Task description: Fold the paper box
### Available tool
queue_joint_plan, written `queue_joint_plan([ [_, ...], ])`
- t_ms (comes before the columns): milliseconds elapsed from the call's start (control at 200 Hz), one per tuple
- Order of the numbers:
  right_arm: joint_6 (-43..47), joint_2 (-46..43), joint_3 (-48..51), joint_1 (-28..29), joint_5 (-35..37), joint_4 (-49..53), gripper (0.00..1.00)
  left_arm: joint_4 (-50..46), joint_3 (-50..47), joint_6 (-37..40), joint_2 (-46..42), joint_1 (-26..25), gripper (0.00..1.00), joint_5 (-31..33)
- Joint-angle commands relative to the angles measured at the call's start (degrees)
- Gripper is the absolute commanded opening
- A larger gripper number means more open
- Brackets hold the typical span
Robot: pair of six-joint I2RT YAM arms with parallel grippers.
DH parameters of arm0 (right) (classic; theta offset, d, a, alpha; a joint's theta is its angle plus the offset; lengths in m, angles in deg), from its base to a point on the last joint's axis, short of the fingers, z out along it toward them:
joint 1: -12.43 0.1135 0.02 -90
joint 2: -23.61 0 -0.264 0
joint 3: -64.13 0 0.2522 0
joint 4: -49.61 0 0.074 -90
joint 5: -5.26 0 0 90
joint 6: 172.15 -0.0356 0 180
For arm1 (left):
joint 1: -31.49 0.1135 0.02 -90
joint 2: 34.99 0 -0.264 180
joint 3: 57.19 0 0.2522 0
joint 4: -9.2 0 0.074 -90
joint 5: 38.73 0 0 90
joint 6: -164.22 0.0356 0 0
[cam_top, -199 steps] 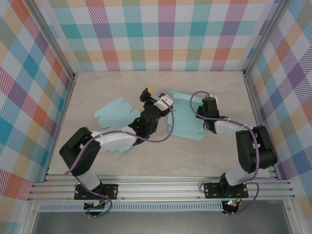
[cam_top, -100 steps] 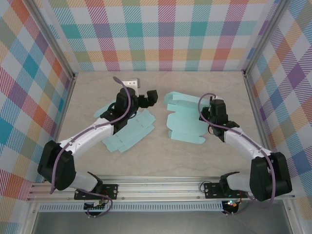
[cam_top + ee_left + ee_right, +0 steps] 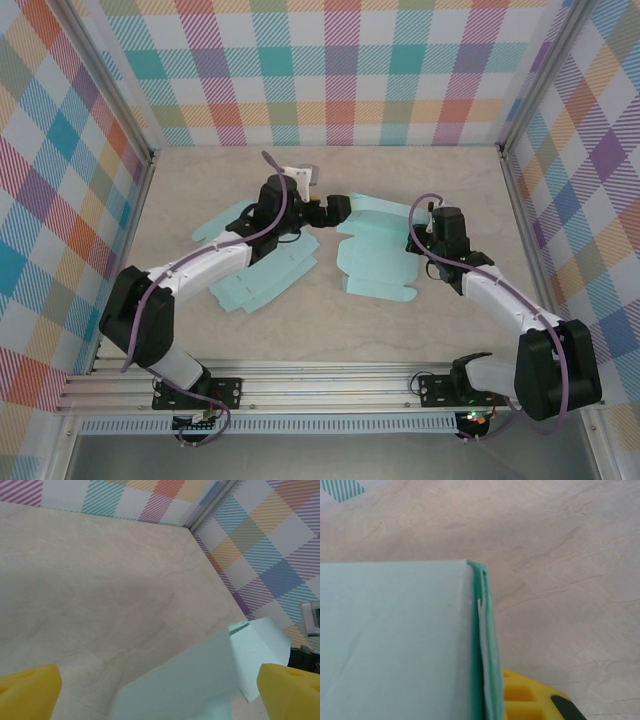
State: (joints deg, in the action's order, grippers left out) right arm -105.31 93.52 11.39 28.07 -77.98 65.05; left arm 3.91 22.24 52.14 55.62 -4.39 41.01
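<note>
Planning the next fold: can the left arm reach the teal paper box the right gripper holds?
Probably yes: the open left gripper hangs at one edge of the paper box, nothing between.

Pale marbled tabletop (image 3: 420, 320) within pastel plaid walls (image 3: 340, 70)

Two teal paper box blanks on one desk (image 3: 420, 330): one part-folded blank (image 3: 375, 262) at the right tool (image 3: 417, 240), one flat blank (image 3: 268, 278) behind the left tool (image 3: 333, 208). Two tools.
</note>
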Motion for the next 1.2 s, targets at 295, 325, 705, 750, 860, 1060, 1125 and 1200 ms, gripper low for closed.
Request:
queue_joint_plan([
  [295,-2.16,-2.83,1.30,0.22,-1.56,-1.14,0.00,-0.74,3.76,2.28,4.17,-1.52,0.90,-1.54],
  [325,-2.16,-2.90,1.20,0.27,-1.50,-1.10,0.00,-0.74,3.63,2.39,4.34,-1.64,0.90,-1.59],
  [705,-2.25,-2.25,0.64,0.47,-4.79,-2.03,0.00,5.26,3.47,-0.96,8.08,-2.94,0.95,-3.15],
  [750,-2.57,-1.93,0.65,0.61,-5.34,-2.41,0.00,5.88,3.83,-1.46,8.91,-3.13,0.95,-3.39],
  [860,-2.94,-0.86,0.40,1.04,-6.24,-2.89,0.00,8.69,3.77,-4.17,10.56,-3.28,0.95,-5.02],
  [1060,-1.91,1.43,-1.11,1.15,-4.91,-2.01,0.00,10.89,-0.97,-4.87,7.28,-3.30,0.96,0.31],
  [1125,-1.10,1.56,-1.21,1.15,-4.42,-2.18,0.00,11.31,-3.10,-4.17,5.22,-3.24,0.96,2.65],
  [1200,-0.49,1.49,-1.39,1.14,-2.87,-1.79,0.00,10.68,-5.01,-3.51,3.23,-2.99,0.96,4.12],
])
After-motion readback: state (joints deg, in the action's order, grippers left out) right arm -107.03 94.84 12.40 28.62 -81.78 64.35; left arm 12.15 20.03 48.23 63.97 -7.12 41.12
